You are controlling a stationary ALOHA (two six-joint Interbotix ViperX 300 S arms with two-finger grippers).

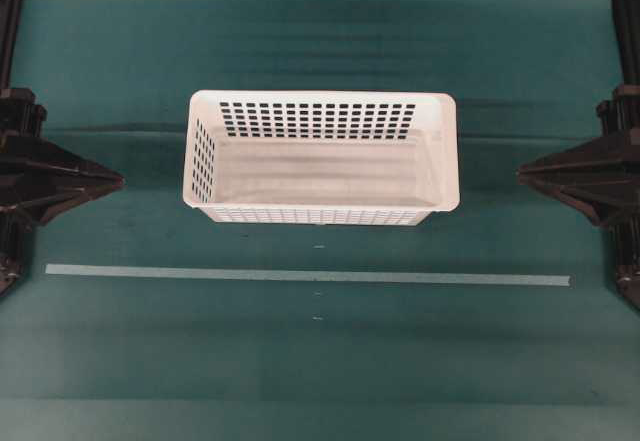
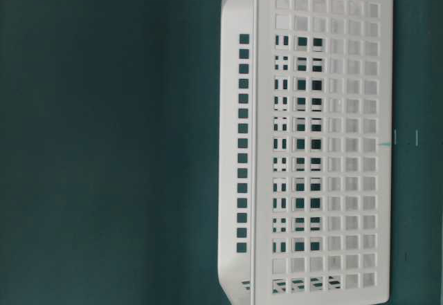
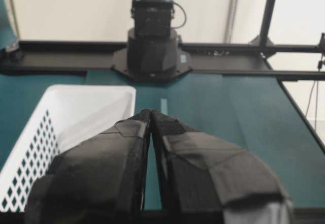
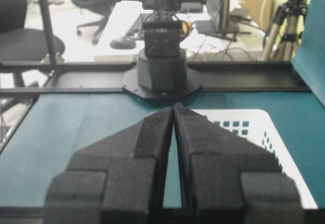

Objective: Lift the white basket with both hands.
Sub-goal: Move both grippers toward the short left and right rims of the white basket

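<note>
The white basket rests upright on the teal table at its centre, its slotted walls and bare floor showing; it holds nothing. The table-level view shows its perforated side close up. My left gripper hovers at the left edge, well clear of the basket, its tips nearly meeting with nothing between them. At the right edge my right gripper mirrors it, nearly shut and empty. In the wrist views the basket lies to the left of the left gripper and to the right of the right one.
A pale tape strip runs across the table in front of the basket. Black arm bases and frame rails stand at the table's ends. Bare teal surface separates each gripper from the basket.
</note>
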